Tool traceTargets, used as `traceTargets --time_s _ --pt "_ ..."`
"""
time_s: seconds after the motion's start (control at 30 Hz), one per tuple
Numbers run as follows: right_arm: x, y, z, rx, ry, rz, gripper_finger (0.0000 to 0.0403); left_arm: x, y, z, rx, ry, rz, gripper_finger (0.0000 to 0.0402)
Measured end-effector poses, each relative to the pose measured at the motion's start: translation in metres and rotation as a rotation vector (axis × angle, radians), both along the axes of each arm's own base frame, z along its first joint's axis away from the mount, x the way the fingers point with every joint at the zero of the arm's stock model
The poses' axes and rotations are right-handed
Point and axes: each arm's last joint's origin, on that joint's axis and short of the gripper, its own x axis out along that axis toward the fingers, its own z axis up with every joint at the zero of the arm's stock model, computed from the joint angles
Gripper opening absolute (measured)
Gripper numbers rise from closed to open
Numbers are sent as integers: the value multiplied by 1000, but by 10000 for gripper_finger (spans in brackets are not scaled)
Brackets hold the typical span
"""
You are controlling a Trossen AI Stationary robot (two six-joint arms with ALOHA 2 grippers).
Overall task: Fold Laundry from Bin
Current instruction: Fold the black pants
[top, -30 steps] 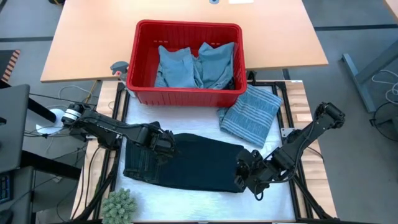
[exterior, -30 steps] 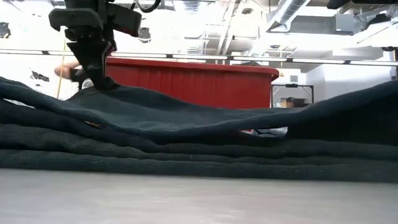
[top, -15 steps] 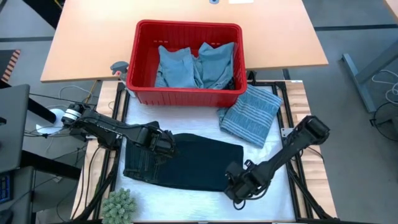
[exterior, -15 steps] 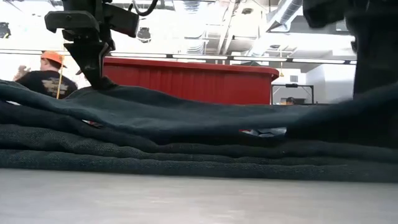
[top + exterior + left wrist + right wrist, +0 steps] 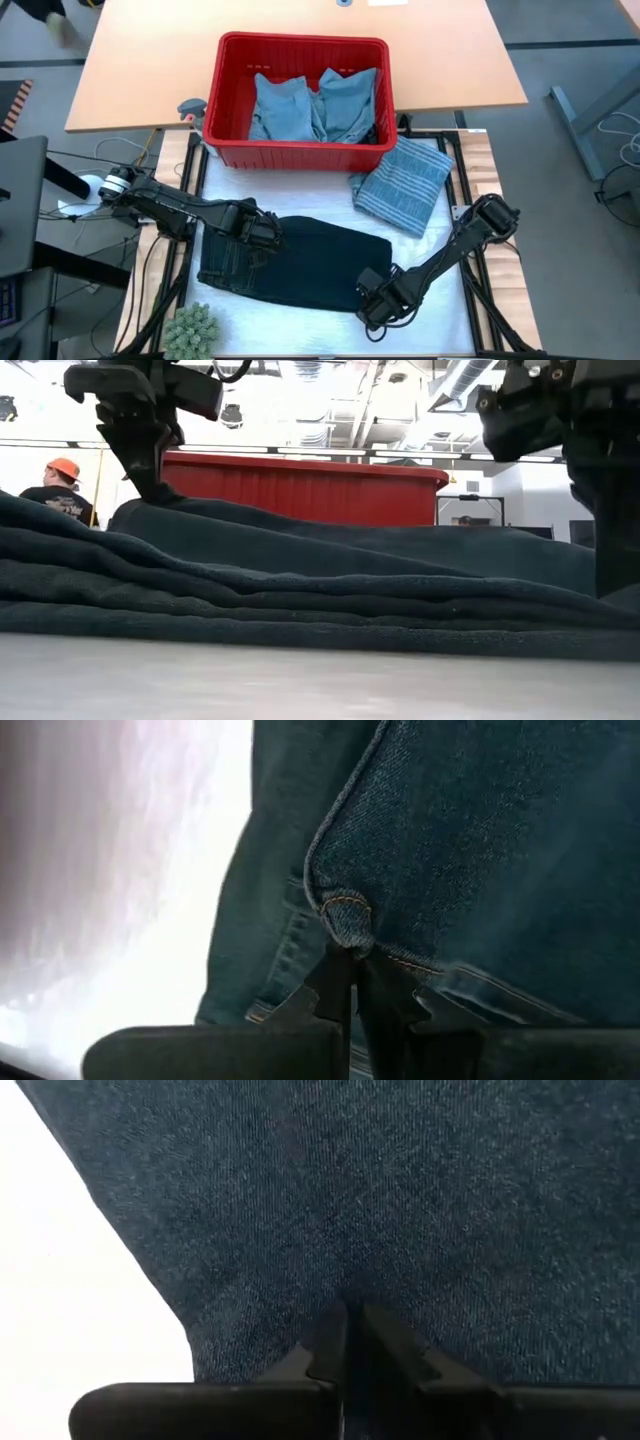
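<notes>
Right gripper [image 5: 372,305]: pinching the near right edge of the dark jeans [image 5: 300,262], fingers closed on the denim.
Left gripper [image 5: 262,232]: clamping a bunched fold at the jeans' left side.
Green plant [image 5: 192,329]: sitting at the near left corner, just beside the jeans.
Striped cloth [image 5: 405,184]: lying folded beyond the right gripper, near the bin's corner.
Bin [image 5: 232,142]: standing at the far side, holding light blue garments [image 5: 312,105].
Person [image 5: 55,490]: showing in the room beyond.
</notes>
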Motion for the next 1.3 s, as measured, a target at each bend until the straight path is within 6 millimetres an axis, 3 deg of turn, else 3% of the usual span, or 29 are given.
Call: traceTargets --time_s 0.23,0.57,0.8,0.93,1.13,1.2,1.3 --pt "4 -1 -5 16 11 12 54 -2 -2 8 -89 58 -41 0" --pt "6 -1 -5 28 2 15 54 2 -2 48 -71 28 -127 0" --pt "6 -1 -5 27 3 15 54 3 -3 48 -91 46 -162 6" --pt "6 -1 -6 27 3 15 54 2 -3 47 -93 62 -190 50" --pt "6 -1 -6 26 3 15 54 2 -2 47 -69 58 -138 150" --pt "6 -1 -6 26 2 15 54 7 -2 48 -61 -18 -71 175" --pt "7 -2 -6 26 3 13 54 25 -9 54 -34 -264 28 192"
